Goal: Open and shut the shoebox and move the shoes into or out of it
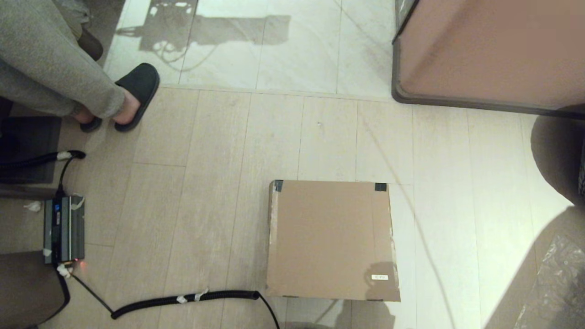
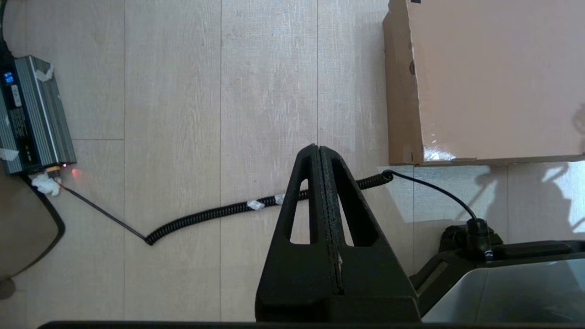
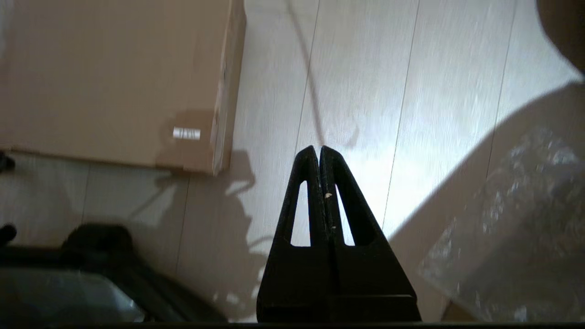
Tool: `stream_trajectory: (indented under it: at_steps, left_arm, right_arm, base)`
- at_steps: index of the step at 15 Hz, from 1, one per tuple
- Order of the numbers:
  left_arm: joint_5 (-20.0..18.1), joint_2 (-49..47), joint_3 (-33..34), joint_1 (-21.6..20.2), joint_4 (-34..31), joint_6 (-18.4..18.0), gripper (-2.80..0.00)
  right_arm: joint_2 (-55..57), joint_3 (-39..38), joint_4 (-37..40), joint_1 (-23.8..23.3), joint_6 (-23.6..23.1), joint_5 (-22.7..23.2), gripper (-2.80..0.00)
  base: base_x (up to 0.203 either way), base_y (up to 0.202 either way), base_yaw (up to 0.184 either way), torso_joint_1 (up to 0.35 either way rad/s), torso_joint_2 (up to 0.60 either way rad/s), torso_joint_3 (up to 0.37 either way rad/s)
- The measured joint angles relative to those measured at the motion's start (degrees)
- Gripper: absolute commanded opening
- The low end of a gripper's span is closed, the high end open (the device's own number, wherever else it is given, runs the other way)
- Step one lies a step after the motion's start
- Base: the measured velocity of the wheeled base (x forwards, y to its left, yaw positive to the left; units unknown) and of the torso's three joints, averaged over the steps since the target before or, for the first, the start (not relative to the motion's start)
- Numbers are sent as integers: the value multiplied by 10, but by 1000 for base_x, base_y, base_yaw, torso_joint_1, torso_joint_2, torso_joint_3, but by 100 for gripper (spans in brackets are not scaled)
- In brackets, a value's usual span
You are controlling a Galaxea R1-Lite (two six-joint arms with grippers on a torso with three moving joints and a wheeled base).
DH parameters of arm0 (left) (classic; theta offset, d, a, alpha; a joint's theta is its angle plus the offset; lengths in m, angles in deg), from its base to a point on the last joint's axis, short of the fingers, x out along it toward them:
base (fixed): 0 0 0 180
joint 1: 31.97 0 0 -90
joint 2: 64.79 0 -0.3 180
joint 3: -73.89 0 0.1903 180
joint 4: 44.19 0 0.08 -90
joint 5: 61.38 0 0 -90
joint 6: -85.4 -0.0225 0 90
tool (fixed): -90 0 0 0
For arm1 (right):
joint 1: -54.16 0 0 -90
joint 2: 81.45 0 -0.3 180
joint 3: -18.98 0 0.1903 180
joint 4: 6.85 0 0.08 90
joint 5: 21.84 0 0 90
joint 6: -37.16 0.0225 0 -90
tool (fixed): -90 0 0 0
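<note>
Head view: shoebox [image 1: 331, 240] shut on the floor; shoes unseen. Left pincer [image 2: 319, 148] left of the shoebox, right pincer [image 3: 318, 149] right of it, both closed and empty, above the floor. Risk: coiled cable [image 2: 237, 210] near the shoebox's front edge could snag an arm.

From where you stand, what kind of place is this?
Probably a room in a home: pale wood-look plank floor, a seated person's feet in dark slippers, and a closed plain brown cardboard shoebox lying on the floor.
</note>
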State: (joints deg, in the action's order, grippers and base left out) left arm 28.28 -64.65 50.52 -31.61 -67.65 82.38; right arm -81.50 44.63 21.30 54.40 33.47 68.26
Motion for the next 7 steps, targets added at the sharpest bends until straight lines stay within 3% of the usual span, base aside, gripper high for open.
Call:
stream_trajectory:
  at_steps: [2,7]
  left_arm:
    - [0,0,0,0,0,0,-280]
    - [-1,1,0,0,1,-4,-280]
  right_arm:
    - [0,-16,-45,0,-1,1,-280]
    - [0,-23,-50,0,0,1,-280]
  base:
    - [0,0,0,0,0,0]
    - [0,0,0,0,0,0]
